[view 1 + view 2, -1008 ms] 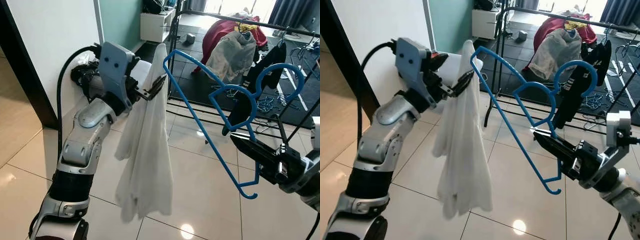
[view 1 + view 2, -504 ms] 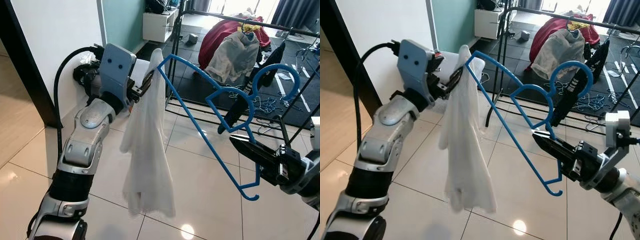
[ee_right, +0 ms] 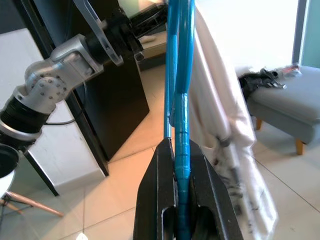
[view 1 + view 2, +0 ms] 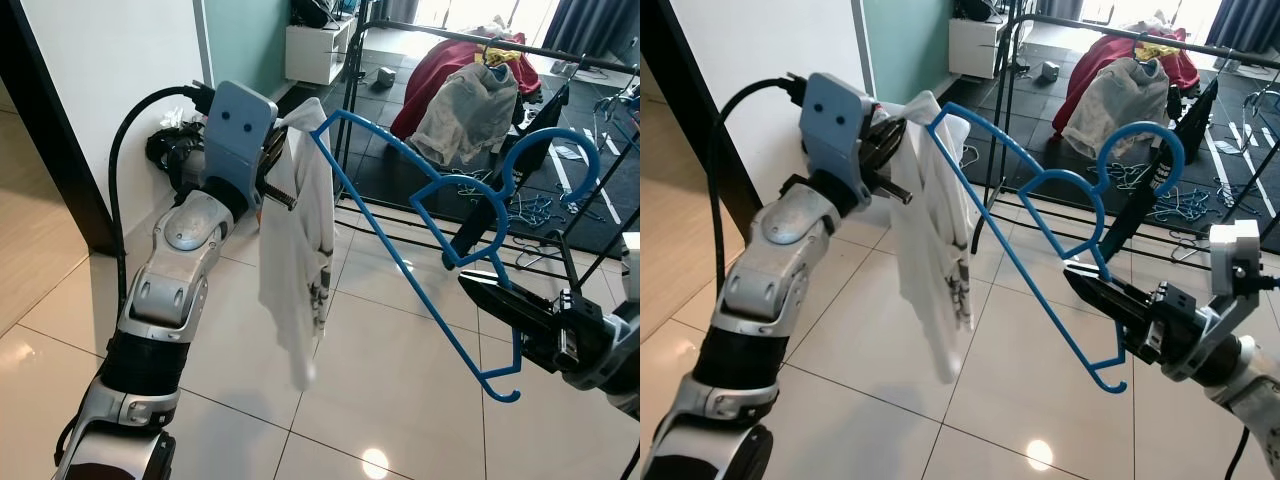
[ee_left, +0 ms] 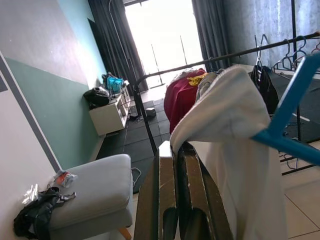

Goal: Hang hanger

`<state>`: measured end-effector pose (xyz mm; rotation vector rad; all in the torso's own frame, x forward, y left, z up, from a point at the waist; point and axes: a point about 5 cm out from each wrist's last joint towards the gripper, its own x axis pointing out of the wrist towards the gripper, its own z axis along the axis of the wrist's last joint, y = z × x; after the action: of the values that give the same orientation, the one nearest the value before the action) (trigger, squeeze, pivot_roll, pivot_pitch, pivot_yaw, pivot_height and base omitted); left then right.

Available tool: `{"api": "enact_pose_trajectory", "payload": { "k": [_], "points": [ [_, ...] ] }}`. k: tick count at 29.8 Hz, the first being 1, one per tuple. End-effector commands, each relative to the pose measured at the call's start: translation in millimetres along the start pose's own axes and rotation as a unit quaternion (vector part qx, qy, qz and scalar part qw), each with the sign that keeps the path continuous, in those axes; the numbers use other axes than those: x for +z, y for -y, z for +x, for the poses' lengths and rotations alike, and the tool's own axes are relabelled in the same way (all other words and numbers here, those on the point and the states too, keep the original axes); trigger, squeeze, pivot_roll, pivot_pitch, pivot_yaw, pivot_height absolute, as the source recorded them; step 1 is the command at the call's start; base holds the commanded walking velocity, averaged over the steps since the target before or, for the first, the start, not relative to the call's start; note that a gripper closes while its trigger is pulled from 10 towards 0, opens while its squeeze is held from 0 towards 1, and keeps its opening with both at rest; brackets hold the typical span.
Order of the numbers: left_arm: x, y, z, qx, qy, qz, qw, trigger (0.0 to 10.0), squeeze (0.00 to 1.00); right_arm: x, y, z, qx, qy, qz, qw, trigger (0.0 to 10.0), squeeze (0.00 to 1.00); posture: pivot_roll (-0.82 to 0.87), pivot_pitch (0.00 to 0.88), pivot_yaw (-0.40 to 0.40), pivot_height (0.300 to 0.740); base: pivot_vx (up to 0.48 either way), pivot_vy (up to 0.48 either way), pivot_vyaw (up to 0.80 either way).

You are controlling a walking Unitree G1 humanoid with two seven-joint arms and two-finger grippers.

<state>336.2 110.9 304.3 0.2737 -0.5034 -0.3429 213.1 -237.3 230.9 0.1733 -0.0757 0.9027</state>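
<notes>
Over the hanger's (image 4: 420, 235) end, shirt (image 4: 297, 260) now draped, bunched narrower

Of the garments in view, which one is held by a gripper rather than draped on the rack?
The white shirt, pinched by the left gripper beside the blue hanger; the grey and red garments drape over the rack behind.

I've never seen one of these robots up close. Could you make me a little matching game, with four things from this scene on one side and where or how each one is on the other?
Things:
1. blue hanger
2. white shirt
3. grey garment
4. black cable

States:
A. draped on the black rail at the back
B. clamped in the right gripper
C. pinched at its top by the left gripper
D. arching beside the left arm

Pairs: 1-B, 2-C, 3-A, 4-D
</notes>
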Motion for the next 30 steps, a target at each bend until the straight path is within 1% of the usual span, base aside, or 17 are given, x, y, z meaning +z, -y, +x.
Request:
{"api": "enact_pose_trajectory", "payload": {
  "k": [1,3,4,5,6,7,8,9,10,14,16,17,19,26,27,28,30],
  "points": [
    [7,-4.4,3.8,0.006,0.004,0.013,1.000,2.7,0.00,0,1.0,-1.8,-0.009,-0.015,-0.023,1.000,10.0,0.00,-0.07,0.100,-0.028,0.740,0.000,0.000,0.00],
    [7,-4.4,3.8,0.006,0.004,0.013,1.000,2.7,0.00,0,1.0,-1.8,-0.009,-0.015,-0.023,1.000,10.0,0.00,-0.07,0.100,-0.028,0.740,0.000,0.000,0.00],
    [8,-4.1,4.7,0.002,0.006,0.011,1.000,4.0,0.00,-2,2.4,-2.5,-0.015,-0.025,-0.028,0.999,10.0,0.00,-0.07,0.100,-0.028,0.740,0.000,0.000,0.00],
    [8,-4.1,4.7,0.002,0.006,0.011,1.000,4.0,0.00,-2,2.4,-2.5,-0.015,-0.025,-0.028,0.999,10.0,0.00,-0.07,0.100,-0.028,0.740,0.000,0.000,0.00],
    [10,-2.1,6.1,-0.007,0.005,-0.011,1.000,6.5,0.00,-5,5.8,-3.3,-0.030,-0.044,-0.041,0.998,10.0,0.00,-0.06,0.100,-0.026,0.740,0.000,0.000,0.00],
    [10,-2.1,6.1,-0.007,0.005,-0.011,1.000,6.5,0.00,-5,5.8,-3.3,-0.030,-0.044,-0.041,0.998,10.0,0.00,-0.06,0.100,-0.026,0.740,0.000,0.000,0.00],
    [12,1.2,7.4,-0.023,0.004,-0.029,0.999,7.6,0.00,-8,9.5,-4.0,-0.045,-0.062,-0.055,0.996,10.0,0.00,-0.07,0.101,-0.025,0.740,0.000,0.000,0.00],
    [12,1.2,7.4,-0.023,0.004,-0.029,0.999,7.6,0.00,-8,9.5,-4.0,-0.045,-0.062,-0.055,0.996,10.0,0.00,-0.07,0.101,-0.025,0.740,0.000,0.000,0.00],
    [14,4.8,8.5,-0.036,0.001,-0.053,0.998,10.0,0.00,-11,12.8,-4.6,-0.059,-0.078,-0.067,0.993,10.0,0.00,-0.06,0.101,-0.026,0.740,0.000,0.000,0.00],
    [17,10.0,9.8,-0.054,-0.002,-0.070,0.996,10.0,0.00,-15,15.9,-5.0,-0.072,-0.095,-0.079,0.990,10.0,0.00,-0.06,0.101,-0.026,0.740,0.000,0.000,0.00],
    [18,15.0,10.9,-0.066,-0.008,-0.097,0.993,10.0,0.00,-20,15.7,-4.1,-0.072,-0.115,-0.085,0.987,10.0,0.00,-0.06,0.102,-0.024,0.740,0.000,0.000,0.00],
    [18,15.0,10.9,-0.066,-0.008,-0.097,0.993,10.0,0.00,-20,15.7,-4.1,-0.072,-0.115,-0.085,0.987,10.0,0.00,-0.06,0.102,-0.024,0.740,0.000,0.000,0.00],
    [19,21.4,12.3,-0.086,-0.014,-0.145,0.986,10.0,0.00,-21,15.0,-2.4,-0.069,-0.117,-0.087,0.987,10.0,0.00,-0.06,0.102,-0.024,0.740,0.000,0.000,0.00],
    [27,27.0,13.5,-0.109,-0.012,-0.192,0.975,10.0,0.00,-20,16.3,-1.1,-0.070,-0.114,-0.094,0.987,10.0,0.00,-0.06,0.103,-0.025,0.740,0.000,0.000,0.00],
    [32,32.6,13.1,-0.131,-0.005,-0.212,0.968,10.0,0.00,-20,17.3,-0.2,-0.071,-0.112,-0.098,0.986,10.0,0.00,-0.06,0.103,-0.025,0.740,0.000,0.000,0.00],
    [32,32.6,13.1,-0.131,-0.005,-0.212,0.968,10.0,0.00,-20,17.3,-0.2,-0.071,-0.112,-0.098,0.986,10.0,0.00,-0.06,0.103,-0.025,0.740,0.000,0.000,0.00],
    [38,41.7,11.6,-0.174,0.001,-0.235,0.956,10.0,0.00,-19,18.7,1.9,-0.074,-0.107,-0.105,0.986,10.0,0.00,-0.06,0.100,-0.025,0.740,0.000,0.000,0.00]
  ]
}}
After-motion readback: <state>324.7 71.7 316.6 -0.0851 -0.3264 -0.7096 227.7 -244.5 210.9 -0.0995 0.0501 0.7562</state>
